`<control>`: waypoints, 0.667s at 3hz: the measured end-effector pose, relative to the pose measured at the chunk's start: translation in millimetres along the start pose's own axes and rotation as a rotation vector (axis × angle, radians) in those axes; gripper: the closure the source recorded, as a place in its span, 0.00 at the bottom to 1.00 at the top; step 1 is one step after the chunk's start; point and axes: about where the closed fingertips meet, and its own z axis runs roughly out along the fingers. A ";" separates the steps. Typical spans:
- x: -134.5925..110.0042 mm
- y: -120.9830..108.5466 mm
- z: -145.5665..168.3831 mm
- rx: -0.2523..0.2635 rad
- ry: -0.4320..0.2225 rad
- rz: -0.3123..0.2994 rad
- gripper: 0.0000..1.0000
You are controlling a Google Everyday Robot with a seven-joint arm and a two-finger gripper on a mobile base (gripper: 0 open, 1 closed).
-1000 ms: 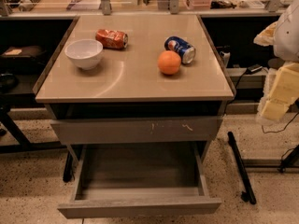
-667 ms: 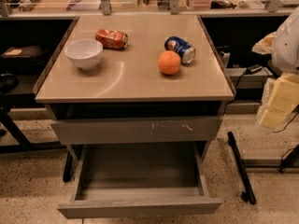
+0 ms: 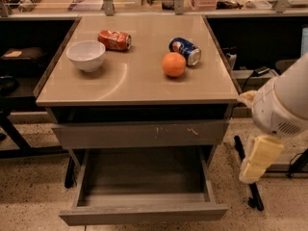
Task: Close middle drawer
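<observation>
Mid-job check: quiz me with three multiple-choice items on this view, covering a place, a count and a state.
1. Where is the gripper? A over the tabletop; B right of the table, below its top; C inside the drawer.
2. How many cans lie on the table? A one; B two; C three.
3. The middle drawer is: A pulled out, empty; B shut; C removed entirely.
Answers: 1 B, it hangs off the right side. 2 B, one red can, one blue can. 3 A, its bare interior shows.
</observation>
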 end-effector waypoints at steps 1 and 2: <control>14.7 24.4 60.0 -0.042 -0.003 0.005 0.18; 26.8 47.8 115.5 -0.086 -0.004 0.021 0.42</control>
